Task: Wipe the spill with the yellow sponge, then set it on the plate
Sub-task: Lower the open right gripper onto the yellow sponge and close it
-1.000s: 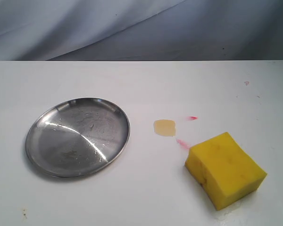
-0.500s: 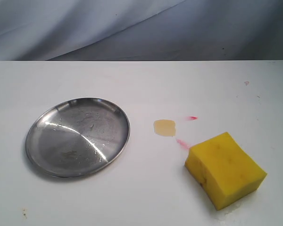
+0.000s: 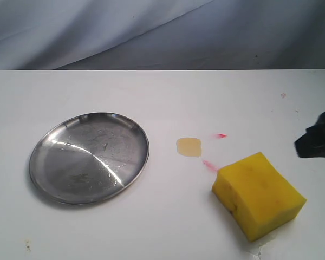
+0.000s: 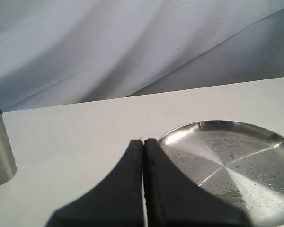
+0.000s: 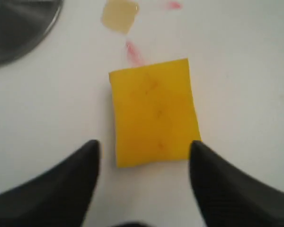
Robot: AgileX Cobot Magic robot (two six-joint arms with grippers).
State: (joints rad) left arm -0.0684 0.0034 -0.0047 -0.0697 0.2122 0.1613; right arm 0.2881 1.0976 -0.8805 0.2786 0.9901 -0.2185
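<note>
The yellow sponge [image 3: 258, 195] lies on the white table at the front right; in the right wrist view the sponge [image 5: 153, 111] sits just beyond my open right gripper [image 5: 144, 147], whose fingers stand no wider than the block and do not touch it. The right gripper [image 3: 316, 142] shows as a dark shape at the right edge, a little behind the sponge. The spill [image 3: 189, 147], a small tan blot, lies between sponge and plate [image 3: 49, 153]; the spill [image 5: 119, 14] also shows past the sponge. My left gripper [image 4: 144, 142] is shut and empty, near the plate [image 4: 180, 133].
Thin red-pink streaks [image 3: 209, 165] mark the table beside the spill, with another streak [image 3: 221, 135] farther back. A steel cup [image 4: 0, 146] stands apart from the plate in the left wrist view. Grey cloth hangs behind the table's far edge.
My right gripper has come into the exterior view at the right edge, near the sponge. Sponge, spill and plate have not moved.
</note>
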